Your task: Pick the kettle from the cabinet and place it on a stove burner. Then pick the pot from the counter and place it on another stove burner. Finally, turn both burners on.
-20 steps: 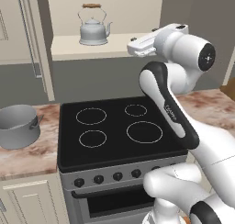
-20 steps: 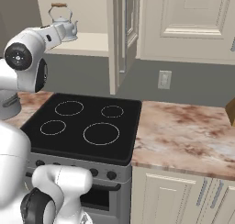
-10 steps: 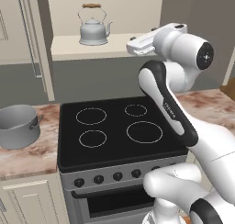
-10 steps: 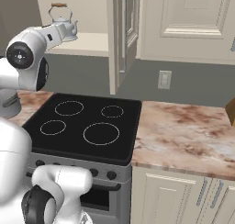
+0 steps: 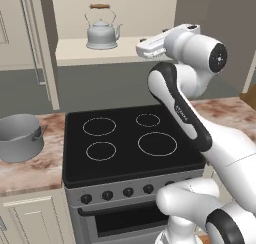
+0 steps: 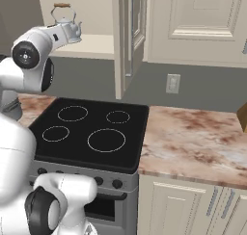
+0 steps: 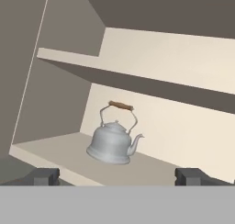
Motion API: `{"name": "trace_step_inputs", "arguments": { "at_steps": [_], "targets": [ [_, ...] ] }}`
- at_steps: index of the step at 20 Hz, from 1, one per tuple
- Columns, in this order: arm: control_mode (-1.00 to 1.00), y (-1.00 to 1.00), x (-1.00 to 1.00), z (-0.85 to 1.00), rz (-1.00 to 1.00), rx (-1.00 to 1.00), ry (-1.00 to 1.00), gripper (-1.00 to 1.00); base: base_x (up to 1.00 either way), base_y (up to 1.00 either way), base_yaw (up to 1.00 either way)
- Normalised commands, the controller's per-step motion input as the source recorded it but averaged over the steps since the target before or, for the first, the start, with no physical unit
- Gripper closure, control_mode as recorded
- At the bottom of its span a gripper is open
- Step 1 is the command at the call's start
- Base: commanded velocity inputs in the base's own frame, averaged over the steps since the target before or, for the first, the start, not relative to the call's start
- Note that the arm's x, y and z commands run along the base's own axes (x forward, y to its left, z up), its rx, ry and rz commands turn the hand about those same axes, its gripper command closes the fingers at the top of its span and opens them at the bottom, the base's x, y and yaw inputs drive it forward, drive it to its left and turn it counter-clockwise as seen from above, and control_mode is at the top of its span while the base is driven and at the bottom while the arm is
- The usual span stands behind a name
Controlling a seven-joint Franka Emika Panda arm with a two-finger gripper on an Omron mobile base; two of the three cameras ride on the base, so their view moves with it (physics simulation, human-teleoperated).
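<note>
The small silvery kettle [image 5: 102, 33] with a brown-topped wire handle stands upright on the beige shelf of the open cabinet [image 5: 75, 53]. In the hand view the kettle [image 7: 112, 142] sits straight ahead, some way beyond my gripper [image 7: 118, 176], which is open with nothing between its fingertips. My gripper [image 5: 142, 48] hovers at shelf height, to the right of the kettle and apart from it. From the right base view my arm covers part of the kettle [image 6: 65, 22]. The wide grey pot [image 5: 19, 137] rests on the counter [image 5: 30, 170] left of the stove [image 5: 130, 158].
The black stove top has several ringed burners, and a row of dark knobs [image 5: 117, 193] runs along its front. A tall cream cupboard door [image 6: 130, 36] stands right of the recess. More marble counter [image 6: 193, 142] stretches right of the stove. An upper shelf [image 7: 137, 81] crosses the recess.
My hand has edged up very slightly in front of the recess. The jaws stay open, and the kettle and pot have not moved.
</note>
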Motion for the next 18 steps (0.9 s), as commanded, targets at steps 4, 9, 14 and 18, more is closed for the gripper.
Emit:
{"name": "trace_step_inputs", "arguments": {
  "at_steps": [4, 9, 14, 18],
  "targets": [
    [-1.0, 0.0, 0.37, 0.0, 0.0, 0.0, 0.0, -1.0, 0.0, 0.0, 0.0],
    [-1.0, 0.0, 0.33, 0.0, 0.0, 0.0, 0.0, -1.0, 0.0, 0.0, 0.0],
    [-1.0, 0.0, 0.23, 0.02, 0.02, 0.03, 0.0, -1.0, 0.0, 0.0, 0.0],
    [-1.0, 0.0, 0.15, 0.03, 0.07, 0.03, 0.0, -1.0, 0.0, 0.0, 0.0]
  ]
}}
